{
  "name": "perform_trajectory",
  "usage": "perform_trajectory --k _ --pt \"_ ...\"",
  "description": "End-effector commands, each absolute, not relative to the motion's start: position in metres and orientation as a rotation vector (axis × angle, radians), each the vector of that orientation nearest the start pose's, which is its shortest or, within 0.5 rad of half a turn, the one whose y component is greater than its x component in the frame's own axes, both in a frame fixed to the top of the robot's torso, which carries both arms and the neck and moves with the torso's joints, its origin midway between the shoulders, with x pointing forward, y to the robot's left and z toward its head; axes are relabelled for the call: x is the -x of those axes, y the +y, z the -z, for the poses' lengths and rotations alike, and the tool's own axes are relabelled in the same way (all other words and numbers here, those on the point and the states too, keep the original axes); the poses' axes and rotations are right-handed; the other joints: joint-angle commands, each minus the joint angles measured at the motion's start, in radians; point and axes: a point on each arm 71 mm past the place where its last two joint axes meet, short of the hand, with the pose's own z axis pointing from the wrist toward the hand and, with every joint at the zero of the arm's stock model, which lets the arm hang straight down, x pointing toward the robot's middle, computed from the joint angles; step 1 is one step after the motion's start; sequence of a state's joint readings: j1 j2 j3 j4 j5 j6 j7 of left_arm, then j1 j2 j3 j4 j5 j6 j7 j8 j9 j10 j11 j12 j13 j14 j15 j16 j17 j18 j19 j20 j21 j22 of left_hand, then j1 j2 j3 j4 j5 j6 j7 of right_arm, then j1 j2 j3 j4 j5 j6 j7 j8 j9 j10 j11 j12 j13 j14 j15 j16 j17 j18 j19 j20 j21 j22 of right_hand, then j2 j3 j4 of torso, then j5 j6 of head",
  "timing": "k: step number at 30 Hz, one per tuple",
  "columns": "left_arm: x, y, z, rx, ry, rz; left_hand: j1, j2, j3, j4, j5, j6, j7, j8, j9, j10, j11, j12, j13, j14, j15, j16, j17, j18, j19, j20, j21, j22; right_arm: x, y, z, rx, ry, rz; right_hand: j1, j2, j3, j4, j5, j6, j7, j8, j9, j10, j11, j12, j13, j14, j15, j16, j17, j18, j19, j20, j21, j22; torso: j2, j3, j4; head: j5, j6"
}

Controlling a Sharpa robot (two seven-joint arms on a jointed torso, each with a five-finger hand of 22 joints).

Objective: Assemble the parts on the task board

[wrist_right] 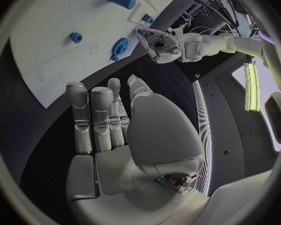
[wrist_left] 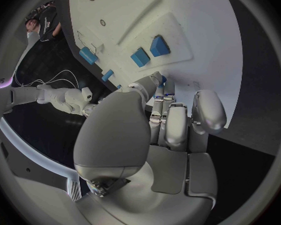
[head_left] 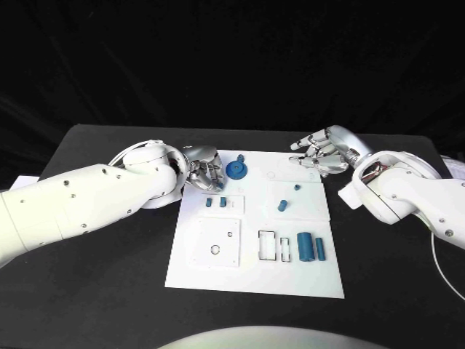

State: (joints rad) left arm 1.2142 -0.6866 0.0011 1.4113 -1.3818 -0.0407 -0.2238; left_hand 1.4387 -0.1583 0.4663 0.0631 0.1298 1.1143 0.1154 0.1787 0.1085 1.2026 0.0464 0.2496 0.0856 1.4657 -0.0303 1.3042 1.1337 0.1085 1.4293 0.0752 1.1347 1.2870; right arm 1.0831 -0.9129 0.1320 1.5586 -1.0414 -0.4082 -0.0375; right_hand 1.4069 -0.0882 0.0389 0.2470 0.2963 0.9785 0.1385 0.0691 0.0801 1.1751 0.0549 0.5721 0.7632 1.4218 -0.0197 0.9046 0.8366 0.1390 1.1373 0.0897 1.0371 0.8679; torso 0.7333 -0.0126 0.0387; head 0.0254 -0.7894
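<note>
Blue gear [head_left: 236, 171] beside left fingers [head_left: 206, 174]

1. The task board [head_left: 255, 280] is white, marked with thin black rectangular outlines [head_left: 274, 246] and faint grey square panels.
2. The gear-shaped part [head_left: 236, 171] is blue.
3. The two small block parts [head_left: 217, 203] are a darker blue.
4. The two cylinder parts [head_left: 311, 247] are teal-blue.
5. The small peg part [head_left: 282, 206] is blue.
6. The table [head_left: 96, 291] is black, as is the backdrop behind it.
7. The left hand [head_left: 201, 171] and right hand [head_left: 318, 153] are silver; both arms [head_left: 65, 207] are white.
</note>
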Motion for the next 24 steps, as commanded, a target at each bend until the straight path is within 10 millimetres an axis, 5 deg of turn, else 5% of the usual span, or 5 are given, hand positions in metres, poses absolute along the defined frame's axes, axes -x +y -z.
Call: perform_trajectory --k 1,17,24 --pt "-0.5083 0.1539 0.193 -0.165 1.952 0.587 -0.01 -0.003 0.004 0.0 -0.007 0.008 -0.001 -0.005 0.0 0.003 0.002 -0.006 -0.001 0.03 -0.001 0.003 0.0 -0.017 0.004 -0.004 0.003 0.001 -0.4835 -0.2323 0.1724 -0.351 1.609 -0.893 0.0 0.005 0.001 0.003 0.007 0.002 0.005 0.003 0.0 0.002 -0.001 -0.005 -0.001 0.01 -0.001 -0.006 0.0 0.011 -0.006 0.001 -0.005 -0.001 0.0 0.0002 -0.0004 0.0 0.0" --pt "-0.5095 0.1555 0.1979 -0.176 2.003 0.55 -0.011 -0.004 0.004 -0.001 -0.008 0.004 0.0 -0.01 -0.002 0.0 0.003 -0.011 -0.001 0.029 0.0 0.002 -0.004 -0.017 0.003 -0.003 0.0 0.001 -0.4833 -0.2326 0.1727 -0.351 1.612 -0.892 0.0 0.005 0.001 0.003 0.007 0.002 0.005 0.003 0.0 0.002 -0.001 -0.005 -0.001 0.01 -0.001 -0.006 0.0 0.011 -0.006 0.001 -0.005 -0.001 0.001 0.0007 -0.001 0.001 -0.002" --pt "-0.509 0.1548 0.1986 -0.183 2.014 0.548 -0.02 -0.015 0.004 -0.004 -0.009 -0.034 0.015 -0.04 -0.015 -0.023 0.016 -0.035 -0.006 0.028 0.01 0.001 -0.011 -0.017 0.0 0.003 -0.003 0.003 -0.4836 -0.233 0.1731 -0.352 1.613 -0.887 0.0 0.005 0.001 0.004 0.007 0.002 0.005 0.003 0.0 0.002 -0.001 -0.005 -0.002 0.011 -0.001 -0.008 0.0 0.011 -0.006 0.001 -0.007 -0.003 0.0 -0.0001 0.0012 -0.001 -0.001"
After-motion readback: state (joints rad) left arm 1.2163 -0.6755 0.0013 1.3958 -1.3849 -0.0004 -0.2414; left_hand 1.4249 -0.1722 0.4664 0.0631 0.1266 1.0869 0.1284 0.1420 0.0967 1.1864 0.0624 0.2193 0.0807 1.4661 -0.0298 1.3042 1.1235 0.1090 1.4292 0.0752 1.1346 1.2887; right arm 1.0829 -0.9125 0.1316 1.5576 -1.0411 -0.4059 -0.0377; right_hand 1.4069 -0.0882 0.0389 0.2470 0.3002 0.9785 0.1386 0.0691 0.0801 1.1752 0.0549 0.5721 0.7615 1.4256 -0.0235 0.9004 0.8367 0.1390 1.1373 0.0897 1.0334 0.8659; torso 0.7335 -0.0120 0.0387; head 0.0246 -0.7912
